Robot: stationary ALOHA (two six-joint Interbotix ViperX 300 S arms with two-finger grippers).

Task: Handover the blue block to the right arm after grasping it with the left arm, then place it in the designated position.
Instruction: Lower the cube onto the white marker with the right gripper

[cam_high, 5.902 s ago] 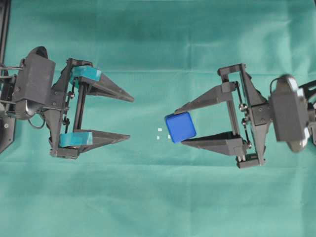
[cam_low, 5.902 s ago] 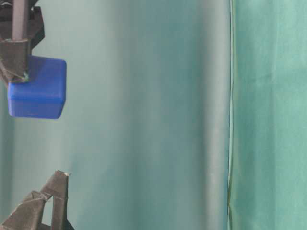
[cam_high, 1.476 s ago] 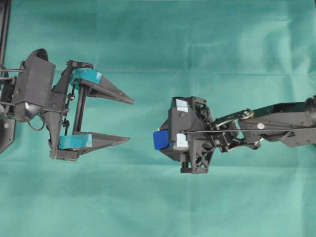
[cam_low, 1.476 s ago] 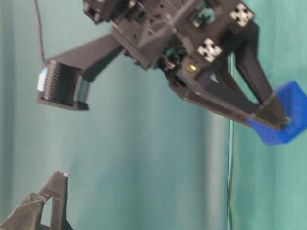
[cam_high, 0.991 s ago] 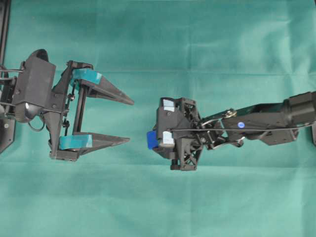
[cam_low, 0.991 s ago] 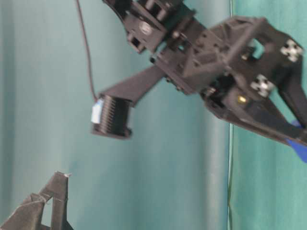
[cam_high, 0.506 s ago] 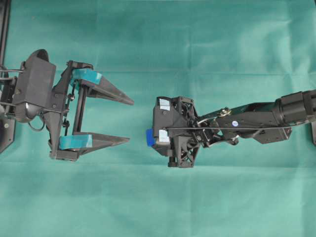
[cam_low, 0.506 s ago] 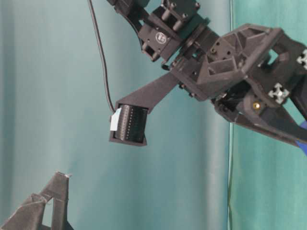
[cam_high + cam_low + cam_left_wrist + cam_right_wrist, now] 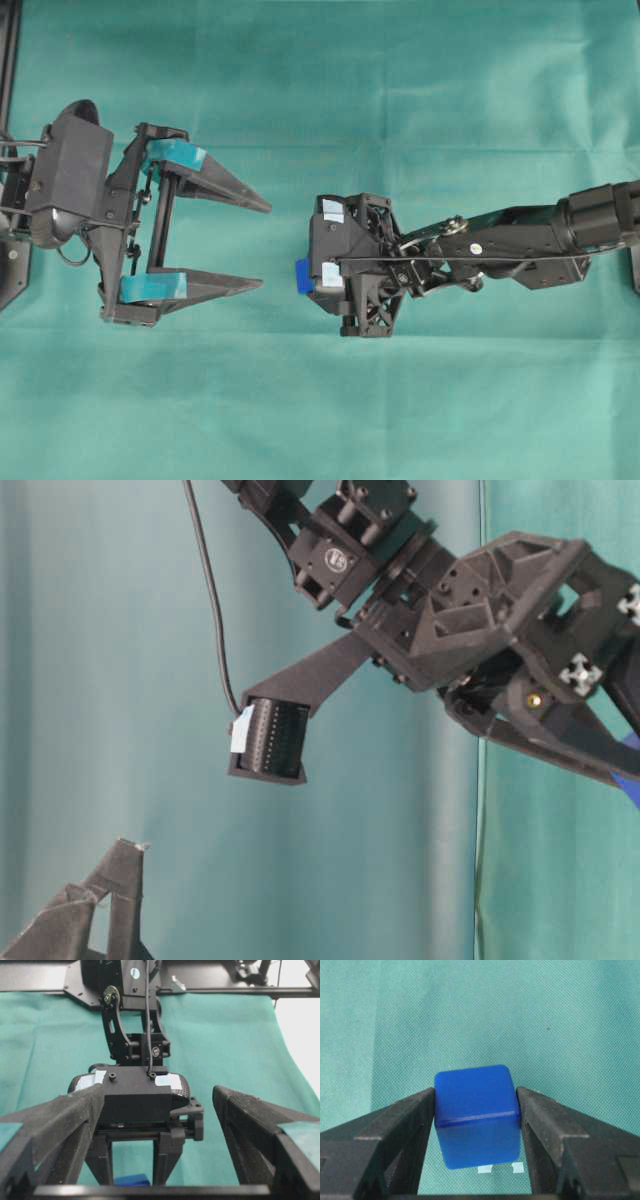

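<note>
The small blue block [image 9: 477,1115] sits between the all-black fingers of my right gripper [image 9: 476,1093], which is shut on its two sides. From overhead the right gripper [image 9: 318,277] points steeply down at the cloth, with only an edge of the block [image 9: 303,277] showing. Two white marks of the designated position [image 9: 485,1169] lie just past the block's lower edge. I cannot tell whether the block touches the cloth. My left gripper [image 9: 264,244], with teal pads, stands wide open and holds nothing, a short way left of the block [image 9: 131,1180].
The right arm [image 9: 520,245] stretches in from the right edge over the green cloth. A black frame [image 9: 8,60] runs along the left edge. A cable [image 9: 210,610] hangs beside the right wrist.
The right gripper carried the block further left and lower, then held nearly still over the last second. The left arm has not moved.
</note>
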